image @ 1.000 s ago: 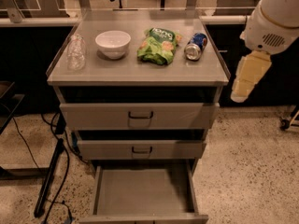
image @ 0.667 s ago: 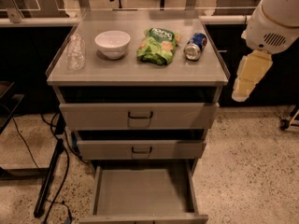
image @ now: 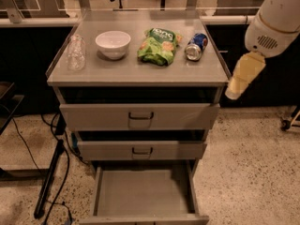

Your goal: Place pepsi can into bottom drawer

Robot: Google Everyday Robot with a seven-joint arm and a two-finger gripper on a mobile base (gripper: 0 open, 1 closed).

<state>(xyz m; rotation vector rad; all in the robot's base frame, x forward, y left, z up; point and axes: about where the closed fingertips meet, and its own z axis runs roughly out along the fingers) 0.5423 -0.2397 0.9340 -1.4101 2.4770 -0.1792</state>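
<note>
While the tool (image: 237,85) hung off the right edge of the table (image: 140,72), below the white housing of the robot's arm (image: 274,22), it held nothing, and whether it was released or clenched could not be told from this angle. It pointed down and to the left, level with the table's front corner and apart from everything on it.

Nearest the tool, the pepsi can (image: 196,46) lay on its side at the table's right rear, its silver end turned toward the camera and its blue body pointing away. Just left of it lay a green chip bag (image: 158,46), close to the can. Farther left stood a white bowl (image: 113,43), upright, and beyond that a clear plastic bottle (image: 76,52) near the left edge.

Under the table, the top drawer (image: 139,116) and the middle drawer (image: 140,150) showed their dark handles. At the foot of the cabinet, the bottom drawer (image: 143,196) stood pulled well out, its flat grey inside bare. Dark cables (image: 28,146) trailed over the speckled floor (image: 248,172) at left.
</note>
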